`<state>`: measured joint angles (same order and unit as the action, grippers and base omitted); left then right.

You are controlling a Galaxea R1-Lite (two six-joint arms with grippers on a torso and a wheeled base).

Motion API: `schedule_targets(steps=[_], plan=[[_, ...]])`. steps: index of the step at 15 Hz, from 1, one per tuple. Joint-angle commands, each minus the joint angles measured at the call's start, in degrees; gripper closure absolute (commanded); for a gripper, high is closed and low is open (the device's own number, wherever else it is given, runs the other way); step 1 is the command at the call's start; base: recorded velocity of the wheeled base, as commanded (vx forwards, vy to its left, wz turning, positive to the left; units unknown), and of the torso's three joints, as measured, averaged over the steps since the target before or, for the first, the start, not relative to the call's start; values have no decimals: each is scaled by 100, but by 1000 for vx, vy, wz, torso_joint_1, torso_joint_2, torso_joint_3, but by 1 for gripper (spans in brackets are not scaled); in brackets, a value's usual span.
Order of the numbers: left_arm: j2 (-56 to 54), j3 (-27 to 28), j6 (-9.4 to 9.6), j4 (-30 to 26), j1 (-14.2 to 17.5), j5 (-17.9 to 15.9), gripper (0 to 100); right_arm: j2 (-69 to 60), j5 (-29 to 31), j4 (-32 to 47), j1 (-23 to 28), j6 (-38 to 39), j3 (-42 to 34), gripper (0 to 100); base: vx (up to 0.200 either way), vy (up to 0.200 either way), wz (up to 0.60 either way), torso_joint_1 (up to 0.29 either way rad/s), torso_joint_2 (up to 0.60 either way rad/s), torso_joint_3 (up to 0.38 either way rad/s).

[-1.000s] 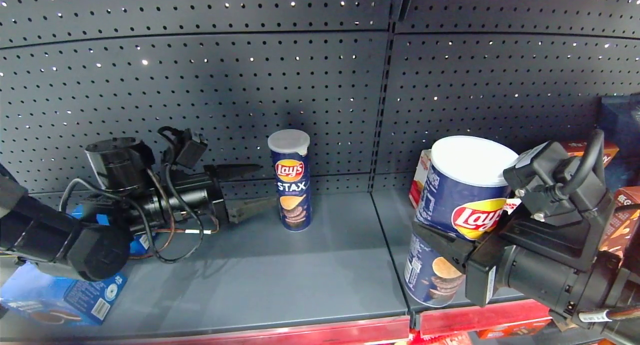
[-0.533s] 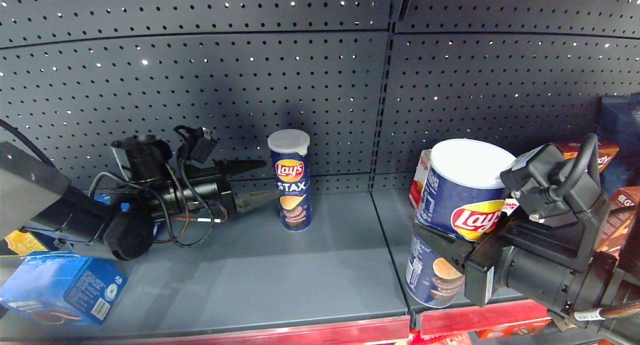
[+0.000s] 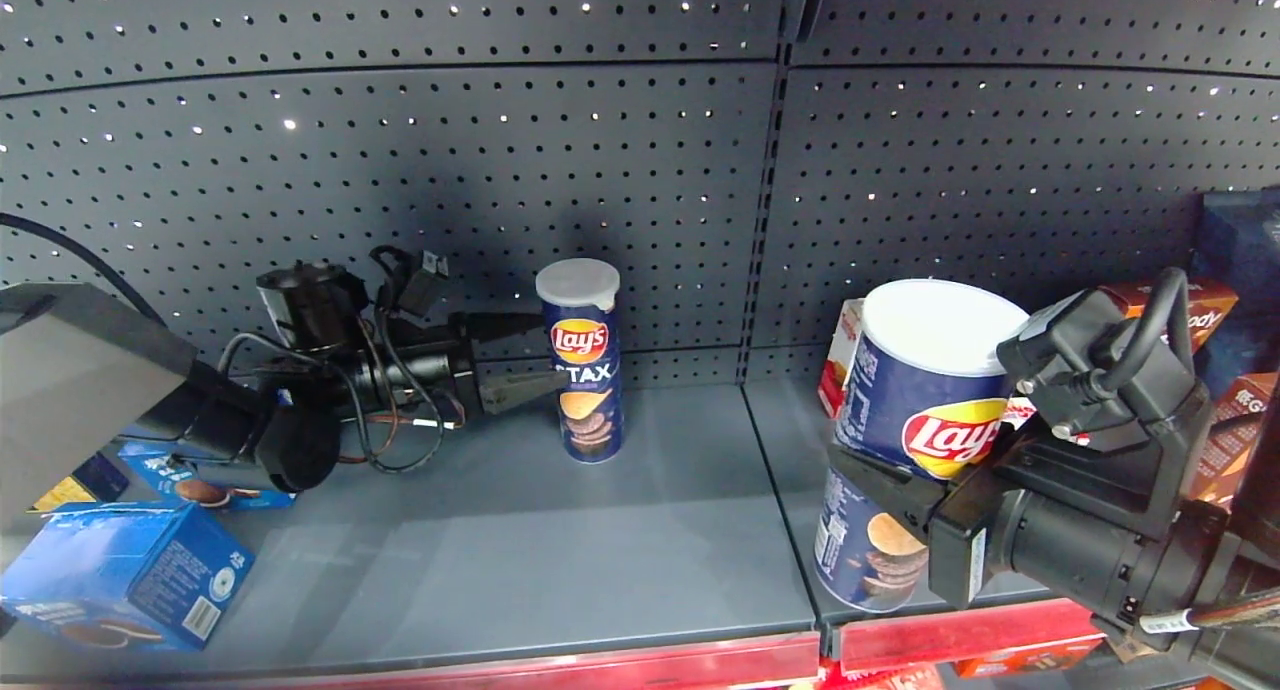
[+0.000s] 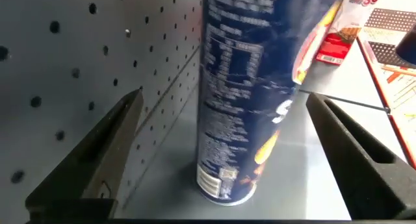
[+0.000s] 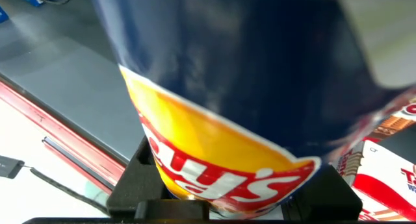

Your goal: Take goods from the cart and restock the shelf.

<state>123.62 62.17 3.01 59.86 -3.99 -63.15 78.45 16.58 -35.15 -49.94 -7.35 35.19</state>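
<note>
While the head view shows two cans, each needs its own care. One chip can [image 3: 583, 370] stands upright at the back of the shelf [image 3: 600, 550], and the left gripper [image 3: 535, 355] lies level beside it with fingers spread to either side of its near wall. The right gripper [image 3: 875, 470] is clamped on a second chip can [image 3: 925, 410], held a little tilted at the front edge of the shelf, in front of some snack boxes [image 3: 1205, 315].

From the left wrist view, the standing can [image 4: 250, 94] is between the two fingers [image 4: 91, 159] with a gap on both sides, close to the pegboard [image 4: 78, 49]. I judge this can as not yet grasped, so the arm should go straight in along its own line (a sideways drift would knock so tall a can over).

From the right wrist view, the held can [image 5: 260, 87] sits firmly in the jaws above the red shelf strip [image 5: 58, 126]. It should be made upright, set down until the base lies flat, and only then released.
</note>
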Motion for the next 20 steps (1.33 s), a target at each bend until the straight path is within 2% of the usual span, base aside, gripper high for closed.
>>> schedule_targets(steps=[1,12,15,20], plan=[[136,102,-2,0,-32,-49,0,4,3,-1,29,-3,5,100,0,0,0,0,0,0],[680,506,-11,-9,-357,-101,0,4,-102,-71,125,-12,-13,100,0,0,0,0,0,0],[777,673,-152,-18,-445,-84,0,4,-102,-124,125,-12,-100,100,0,0,0,0,0,0],[883,867,-231,-79,-603,-75,0,4,-111,-159,169,-12,-109,100,0,0,0,0,0,0]])
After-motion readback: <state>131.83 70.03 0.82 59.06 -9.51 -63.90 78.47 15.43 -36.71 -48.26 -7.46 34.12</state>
